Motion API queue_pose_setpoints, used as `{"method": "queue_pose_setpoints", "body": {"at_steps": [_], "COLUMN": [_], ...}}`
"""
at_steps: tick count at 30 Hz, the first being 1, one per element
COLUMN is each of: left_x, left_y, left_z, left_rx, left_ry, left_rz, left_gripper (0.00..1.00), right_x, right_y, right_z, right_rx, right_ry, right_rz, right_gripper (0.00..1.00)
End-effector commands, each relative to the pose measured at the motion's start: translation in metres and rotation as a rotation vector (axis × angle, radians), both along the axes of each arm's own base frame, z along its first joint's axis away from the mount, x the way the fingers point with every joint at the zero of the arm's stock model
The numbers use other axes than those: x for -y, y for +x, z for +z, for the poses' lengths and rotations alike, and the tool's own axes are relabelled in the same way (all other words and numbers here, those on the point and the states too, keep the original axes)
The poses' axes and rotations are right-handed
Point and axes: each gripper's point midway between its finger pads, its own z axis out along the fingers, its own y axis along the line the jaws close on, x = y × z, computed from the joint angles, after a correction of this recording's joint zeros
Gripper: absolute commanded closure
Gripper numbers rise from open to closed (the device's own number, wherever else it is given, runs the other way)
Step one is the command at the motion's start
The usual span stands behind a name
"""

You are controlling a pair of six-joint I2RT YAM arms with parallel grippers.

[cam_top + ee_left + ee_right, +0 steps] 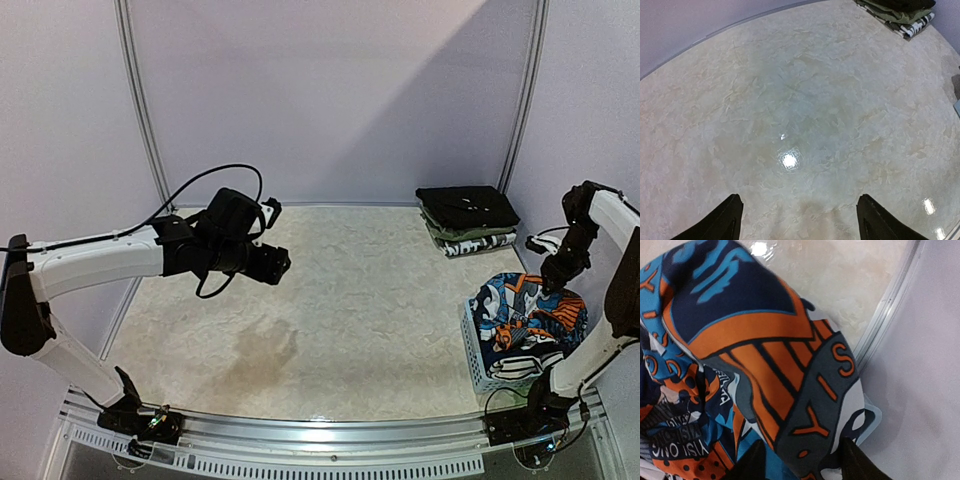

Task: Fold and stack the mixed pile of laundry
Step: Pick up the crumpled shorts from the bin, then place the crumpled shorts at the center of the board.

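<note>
**Right gripper down in the basket, left one idle over the surface**

Over on the right, the cartoon-print garment, orange, blue and white, is heaped on top of the pale blue basket, which sits at the near right corner of the surface. The cloth spills over the basket's rim. The right gripper points down into the top of that heap. From its own camera, a raised fold of the garment runs straight between the two fingers, one on either side of it. The fold fills the gap between them, but from this close I cannot tell whether they have actually pinched it or only straddle it.

The left gripper hangs in the air above the middle of the surface, well away from any cloth. Its fingers stand wide apart with nothing between them, only the bare marbled top below.

At the far right corner there is a tidy folded stack: a black garment on top, an olive-green cloth under it, and a black-and-white printed piece at the bottom. It stands apart from the basket.
</note>
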Motion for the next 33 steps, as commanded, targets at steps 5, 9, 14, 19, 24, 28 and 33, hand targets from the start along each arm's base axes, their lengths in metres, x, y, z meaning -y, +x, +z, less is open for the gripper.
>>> {"method": "queue_pose_setpoints", "body": {"at_steps": [5,9,14,19,24,28,33], "left_x": [0.002,0.001,-0.004,-0.013,-0.026,-0.043,-0.069], "left_y": [-0.005,-0.005,-0.006,-0.008,-0.011,-0.015,-0.023], "left_z": [-0.003,0.0,0.007,0.017,0.033,0.047,0.065], "left_rx": [0.006,0.011,0.027,0.044,0.078,0.111,0.155], "left_ry": [0.024,0.021,0.025,0.036,0.033,0.049,0.065], "left_rz": [-0.028,-0.026,-0.019,-0.002,0.031,0.072,0.136], "left_gripper": [0.21,0.21,0.21,0.21,0.21,0.21,0.21], "right_x": [-0.005,-0.019,-0.075,-0.168,-0.243,-0.311,-0.353], "right_y": [0.001,0.015,0.033,0.048,0.045,0.033,0.057], "right_z": [0.03,0.083,0.186,0.245,0.268,0.274,0.301], "right_rx": [0.009,0.156,0.414,0.59,0.63,0.635,0.815], "right_ry": [0.031,0.074,0.142,0.19,0.345,0.425,0.47], "right_rz": [0.012,0.023,0.16,0.413,0.648,0.864,0.894], "right_gripper": [0.99,1.0,1.0,1.0,1.0,1.0,1.0]}}
